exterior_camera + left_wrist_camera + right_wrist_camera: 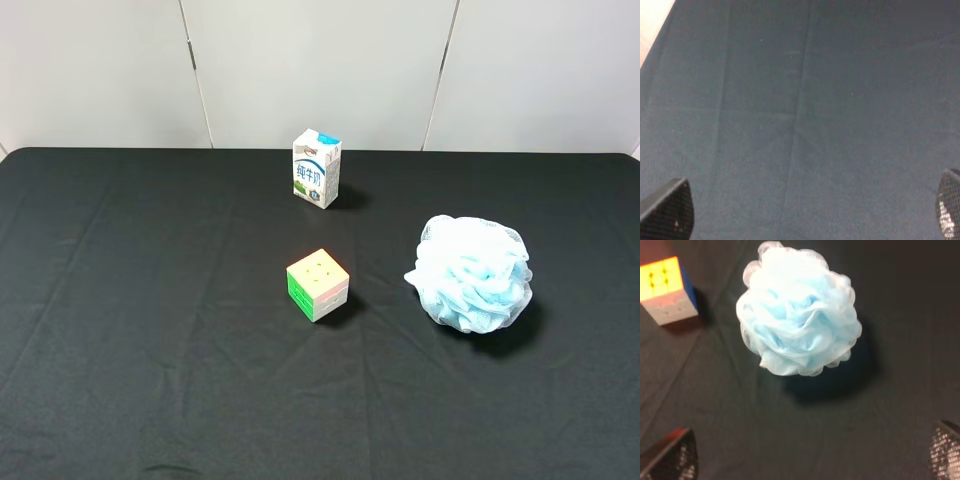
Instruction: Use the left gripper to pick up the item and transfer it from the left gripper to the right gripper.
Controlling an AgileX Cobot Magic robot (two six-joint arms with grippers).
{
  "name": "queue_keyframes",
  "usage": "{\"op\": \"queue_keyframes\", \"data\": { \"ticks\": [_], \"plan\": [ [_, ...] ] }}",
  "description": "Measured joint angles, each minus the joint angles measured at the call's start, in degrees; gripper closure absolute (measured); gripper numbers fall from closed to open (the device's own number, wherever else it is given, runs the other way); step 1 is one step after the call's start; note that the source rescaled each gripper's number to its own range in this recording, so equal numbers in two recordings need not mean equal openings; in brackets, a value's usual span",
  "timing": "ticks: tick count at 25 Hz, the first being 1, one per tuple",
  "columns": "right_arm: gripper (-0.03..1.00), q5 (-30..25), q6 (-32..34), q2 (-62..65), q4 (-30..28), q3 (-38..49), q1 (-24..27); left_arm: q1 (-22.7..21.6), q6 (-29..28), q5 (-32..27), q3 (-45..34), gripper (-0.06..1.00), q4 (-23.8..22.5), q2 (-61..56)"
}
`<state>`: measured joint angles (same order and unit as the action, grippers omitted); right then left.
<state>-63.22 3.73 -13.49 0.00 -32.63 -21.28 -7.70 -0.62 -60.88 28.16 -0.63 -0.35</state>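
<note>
Resting on the black tablecloth (120, 300) at the right side of the scene, the bath pouf (472, 274) sat untouched, with the puzzle cube (318, 285) to its left near the middle and the milk carton (316, 168) upright farther back. The left gripper (810, 212) hung over bare cloth, jaws spread wide and holding nothing. The right gripper (812, 455) hung above and just short of the pouf, jaws likewise wide apart and holding nothing, cube visible beyond.
</note>
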Motion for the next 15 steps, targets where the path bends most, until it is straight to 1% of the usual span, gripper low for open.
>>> {"op": "queue_keyframes", "data": {
  "ticks": [6,15],
  "plan": [
    [-0.03,4.0,-0.9,7.4,0.0,3.7,0.0,0.0,0.0,0.0,0.0,-0.01,0.0,0.0],
    [-0.03,4.3,-1.1,7.9,0.0,4.0,0.0,0.0,0.0,0.0,0.0,-0.01,0.0,0.0]
  ]
}}
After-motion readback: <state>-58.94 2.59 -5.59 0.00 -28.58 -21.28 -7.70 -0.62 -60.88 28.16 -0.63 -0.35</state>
